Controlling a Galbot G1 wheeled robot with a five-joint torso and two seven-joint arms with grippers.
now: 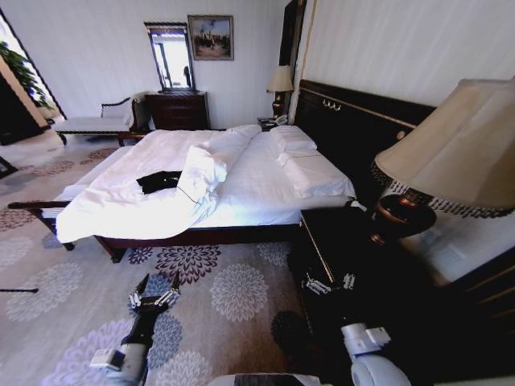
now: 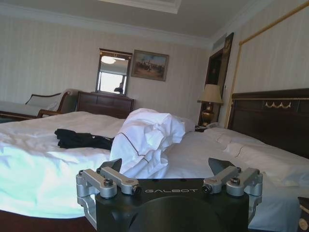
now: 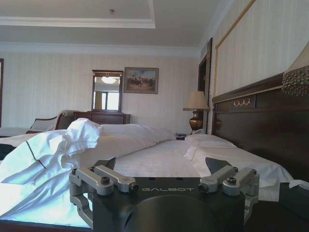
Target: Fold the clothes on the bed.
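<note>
Black cotton, the clothes [image 1: 158, 181] are lying crumpled on the bed [image 1: 257, 189], at about nine o'clock from the bunched white duvet [image 1: 201, 173]. Being soft, light and limp, they are probably best pinched at a hem or shoulder edge. Left gripper [image 1: 154, 300] is hovering low over the carpet and right gripper by the dark nightstand, both jaws spread wide, holding nothing.

Both arms hang low in front of the body, reaching forward side by side and well apart. The left hand [image 1: 154, 296] sits at the end of a dark forearm with a pale wrist joint, its fingers [image 2: 112, 180] spread wide and empty. The right hand [image 1: 328, 283] is held at about the same height, its fingers [image 3: 107, 178] likewise spread and holding nothing.
</note>
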